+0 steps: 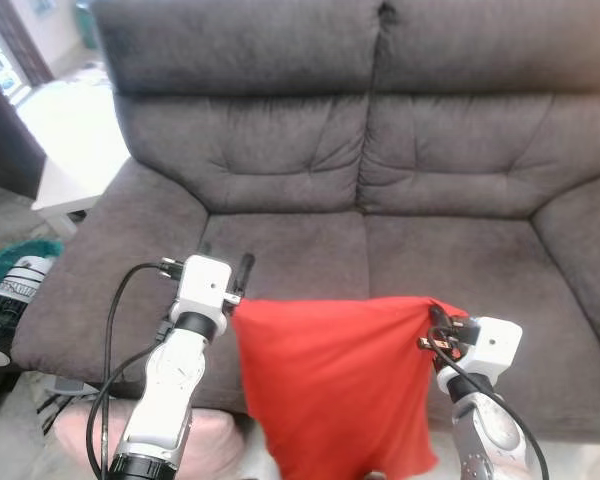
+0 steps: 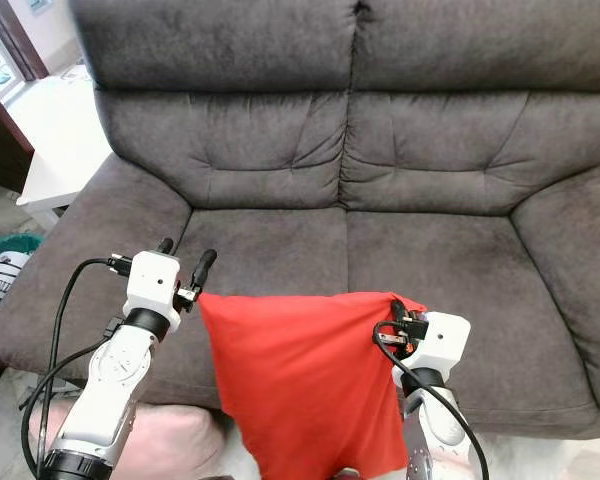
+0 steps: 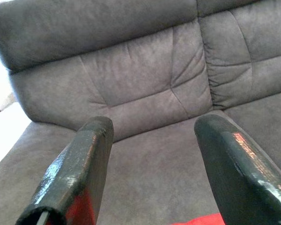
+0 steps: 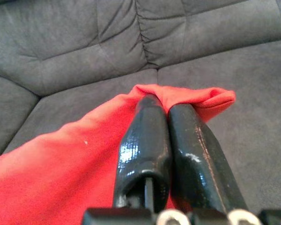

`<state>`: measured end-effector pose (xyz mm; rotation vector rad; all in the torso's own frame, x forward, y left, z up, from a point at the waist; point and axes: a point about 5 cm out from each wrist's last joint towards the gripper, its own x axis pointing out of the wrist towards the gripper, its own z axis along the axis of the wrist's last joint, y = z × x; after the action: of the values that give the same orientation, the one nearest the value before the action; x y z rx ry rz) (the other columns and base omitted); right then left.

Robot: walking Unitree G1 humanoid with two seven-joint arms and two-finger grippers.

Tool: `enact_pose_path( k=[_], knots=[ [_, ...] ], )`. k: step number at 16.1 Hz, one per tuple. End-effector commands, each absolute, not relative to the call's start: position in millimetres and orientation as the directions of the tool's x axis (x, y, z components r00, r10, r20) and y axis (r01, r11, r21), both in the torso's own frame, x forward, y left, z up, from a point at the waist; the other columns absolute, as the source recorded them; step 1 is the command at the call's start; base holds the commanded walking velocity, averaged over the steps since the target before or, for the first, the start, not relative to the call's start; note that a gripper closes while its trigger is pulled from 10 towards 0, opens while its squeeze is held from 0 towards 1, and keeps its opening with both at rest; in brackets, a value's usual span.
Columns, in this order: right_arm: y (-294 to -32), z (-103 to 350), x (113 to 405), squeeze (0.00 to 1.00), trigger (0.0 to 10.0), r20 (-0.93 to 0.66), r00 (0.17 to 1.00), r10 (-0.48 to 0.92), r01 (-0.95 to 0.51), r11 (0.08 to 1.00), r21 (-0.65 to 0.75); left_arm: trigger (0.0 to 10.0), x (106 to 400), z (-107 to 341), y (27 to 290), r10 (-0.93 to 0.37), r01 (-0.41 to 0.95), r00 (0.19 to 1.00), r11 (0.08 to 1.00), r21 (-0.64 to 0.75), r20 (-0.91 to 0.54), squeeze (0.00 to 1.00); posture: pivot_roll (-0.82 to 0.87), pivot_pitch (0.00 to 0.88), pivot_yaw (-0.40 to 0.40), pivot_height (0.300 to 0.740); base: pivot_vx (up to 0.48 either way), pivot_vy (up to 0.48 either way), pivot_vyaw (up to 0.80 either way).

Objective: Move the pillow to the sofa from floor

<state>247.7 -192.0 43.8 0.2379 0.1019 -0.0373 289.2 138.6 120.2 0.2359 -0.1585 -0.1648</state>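
A red pillow [image 1: 330, 385] hangs in front of the grey sofa [image 1: 380, 150], its top edge level with the front of the seat cushions. My right gripper [image 4: 165, 104] is shut on the pillow's upper right corner [image 1: 442, 312], with red cloth bunched around its fingertips. My left gripper [image 1: 226, 262] stands at the pillow's upper left corner with its fingers [image 3: 91, 154] spread wide open. A little red cloth shows near the base of those fingers, none between the tips. The pillow's lower part drops below the frame.
A pink soft thing [image 1: 215, 440] lies on the floor below my left arm. A white low table [image 1: 70, 150] stands left of the sofa, with a black and white fan [image 1: 10, 290] and a green basket [image 1: 20, 250] near it.
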Motion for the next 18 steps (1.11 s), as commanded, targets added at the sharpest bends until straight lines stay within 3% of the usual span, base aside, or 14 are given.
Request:
enact_pose_path(
  k=[1, 3, 4, 8, 11, 15, 18],
  knots=[
    [-196, 75, 261, 0.00, 10.0, 0.060, 0.997, -0.048, 0.034, 0.975, 0.219, 10.0, 288, 119, 147, -0.162, 0.128, 0.978, 0.964, 0.234, 0.132, 0.00, 0.09, 0.057, 0.022, 0.740, 0.000, 0.000, 0.00],
    [-199, 77, 263, 0.00, 10.0, 0.063, 0.997, -0.050, 0.035, 0.976, 0.213, 10.0, 289, 118, 147, -0.154, 0.140, 0.982, 0.982, 0.128, 0.111, 0.00, 0.09, 0.053, 0.022, 0.740, 0.000, 0.000, 0.00],
    [-202, 84, 267, 0.00, 10.0, 0.086, 0.995, -0.045, 0.026, 0.977, 0.212, 10.0, 295, 113, 160, -0.085, 0.088, 0.996, 0.981, -0.176, 0.023, 0.00, 0.09, 0.047, 0.019, 0.740, 0.000, 0.000, 0.00],
    [-208, 93, 275, 0.00, 10.0, 0.115, 0.993, -0.031, 0.007, 0.980, 0.199, 10.0, 291, 94, 183, 0.005, -0.045, 0.995, 0.923, -0.383, -0.103, 0.00, 0.10, 0.037, 0.015, 0.740, 0.000, 0.000, 0.00],
    [-199, 109, 281, 0.00, 10.0, 0.165, 0.986, 0.039, -0.074, 0.975, 0.210, 10.0, 290, 84, 182, -0.067, -0.037, 0.983, 0.836, -0.548, -0.169, 0.00, 0.09, 0.031, 0.012, 0.740, 0.000, 0.000, 0.00],
    [-196, 125, 283, 0.00, 10.0, 0.209, 0.971, 0.116, -0.155, 0.971, 0.181, 10.0, 290, 74, 183, -0.090, -0.031, 0.975, 0.850, -0.526, -0.202, 0.00, 0.09, 0.034, 0.009, 0.740, 0.000, 0.000, 0.00],
    [-199, 141, 285, 0.00, 10.0, 0.240, 0.953, 0.183, -0.220, 0.966, 0.138, 10.0, 289, 63, 191, 0.009, -0.151, 0.959, 0.863, -0.482, -0.285, 0.00, 0.09, 0.039, 0.007, 0.740, 0.000, 0.000, 0.00]
  ],
)
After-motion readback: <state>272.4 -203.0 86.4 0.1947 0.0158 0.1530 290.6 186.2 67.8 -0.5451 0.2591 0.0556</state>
